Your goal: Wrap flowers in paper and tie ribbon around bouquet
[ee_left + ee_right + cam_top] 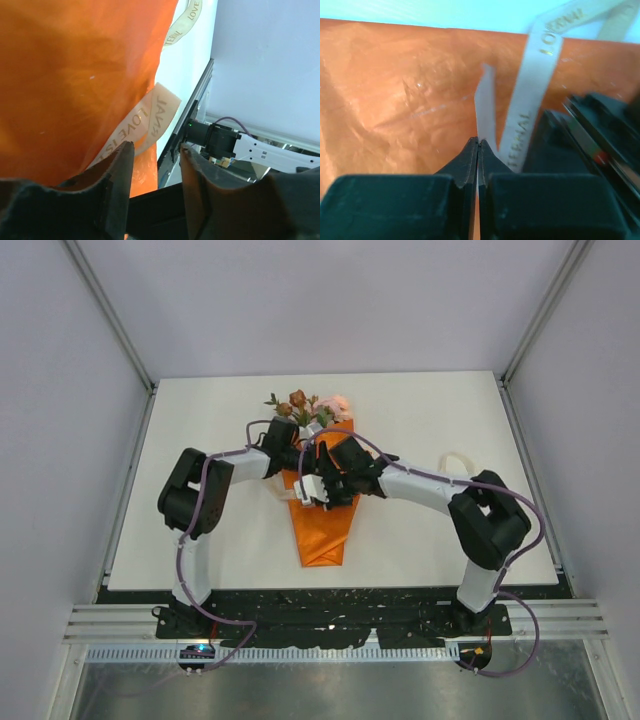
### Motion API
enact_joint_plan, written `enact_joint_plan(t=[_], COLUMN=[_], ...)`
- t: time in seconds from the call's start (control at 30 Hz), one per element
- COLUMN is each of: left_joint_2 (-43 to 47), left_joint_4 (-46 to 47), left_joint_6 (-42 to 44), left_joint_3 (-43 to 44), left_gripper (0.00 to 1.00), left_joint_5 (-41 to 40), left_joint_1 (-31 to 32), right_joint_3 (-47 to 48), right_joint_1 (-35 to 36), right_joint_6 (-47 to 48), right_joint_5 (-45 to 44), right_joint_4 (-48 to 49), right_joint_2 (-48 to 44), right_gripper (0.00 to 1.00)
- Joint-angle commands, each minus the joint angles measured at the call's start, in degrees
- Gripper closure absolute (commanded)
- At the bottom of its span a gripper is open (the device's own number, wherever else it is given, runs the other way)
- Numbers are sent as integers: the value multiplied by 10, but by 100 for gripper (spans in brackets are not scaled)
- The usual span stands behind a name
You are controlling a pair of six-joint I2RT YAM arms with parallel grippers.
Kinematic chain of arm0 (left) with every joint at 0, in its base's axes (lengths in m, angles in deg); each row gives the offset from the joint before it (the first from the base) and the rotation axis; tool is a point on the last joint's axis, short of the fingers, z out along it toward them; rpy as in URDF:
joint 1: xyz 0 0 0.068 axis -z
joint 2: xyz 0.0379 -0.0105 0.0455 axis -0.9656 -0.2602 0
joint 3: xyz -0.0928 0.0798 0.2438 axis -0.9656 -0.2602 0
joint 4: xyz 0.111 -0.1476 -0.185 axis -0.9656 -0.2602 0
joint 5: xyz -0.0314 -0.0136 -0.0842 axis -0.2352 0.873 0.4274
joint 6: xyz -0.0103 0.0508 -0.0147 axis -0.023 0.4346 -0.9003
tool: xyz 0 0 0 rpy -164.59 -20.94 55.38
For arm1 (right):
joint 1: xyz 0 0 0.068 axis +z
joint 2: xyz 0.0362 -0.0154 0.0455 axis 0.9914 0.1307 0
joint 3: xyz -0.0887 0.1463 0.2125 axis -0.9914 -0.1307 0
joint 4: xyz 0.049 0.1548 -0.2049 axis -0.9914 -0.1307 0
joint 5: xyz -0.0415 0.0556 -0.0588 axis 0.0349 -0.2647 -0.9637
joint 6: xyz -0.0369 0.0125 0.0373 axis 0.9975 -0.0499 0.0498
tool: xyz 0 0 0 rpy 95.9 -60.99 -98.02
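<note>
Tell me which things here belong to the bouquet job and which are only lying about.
Job: flowers; orange paper around them; ribbon across the paper.
Lying about: nothing certain; a pale loop on the table, unclear what.

**A:** How does the bouquet (320, 490) lie?

**B:** Flat at mid-table, a cone of thin, crinkly bright orange paper (395, 100). Its pointed end faces the near edge and its wide end faces away.

**A:** And the flowers (303, 406)?

**B:** Pale pink roses, rust-brown blooms and green leaves stick out past the wide end.

**A:** The tie?

**B:** A narrow cream-white fabric ribbon (540, 75) with gold lettering crosses the paper in loose strands, and one loop hangs off the cone's edge.
</note>
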Motion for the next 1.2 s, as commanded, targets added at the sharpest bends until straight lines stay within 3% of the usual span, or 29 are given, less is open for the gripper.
enact_joint_plan(t=[0.0,0.13,0.43,0.47,0.5,0.57,0.6,0.67,0.83,1.0,1.17], left_joint_2=[55,74,43,39,33,25,24,21,24,16,8], left_joint_4=[22,66,53,52,52,54,54,50,-5,-21,-24], left_joint_6=[15,1,20,19,18,13,13,14,46,45,46], left_joint_3=[-17,-48,-52,-49,-46,-40,-36,-30,-26,-28,-18], left_gripper=[47,40,46,48,50,55,58,60,75,97,100], left_joint_5=[-2,3,-11,-10,-9,-8,-9,-12,-35,-48,-47], left_joint_1=[-13,-29,-49,-49,-48,-45,-43,-41,-41,-41,-41], right_joint_3=[-5,-31,-49,-50,-43,-29,-22,6,102,108,109], right_joint_1=[-38,-78,-200,-201,-199,-190,-180,-169,-149,-103,-74], right_joint_6=[-41,-48,-99,-92,-87,-116,-127,-165,-192,-138,-104], right_joint_5=[28,33,36,34,39,44,44,45,39,24,-7], right_joint_4=[-18,-45,-139,-145,-157,-143,-135,-126,-126,-103,-92], right_joint_2=[-102,-156,-266,-273,-272,-256,-237,-194,-84,-51,-18], right_gripper=[95,95,95,93,84,68,55,49,45,46,42])
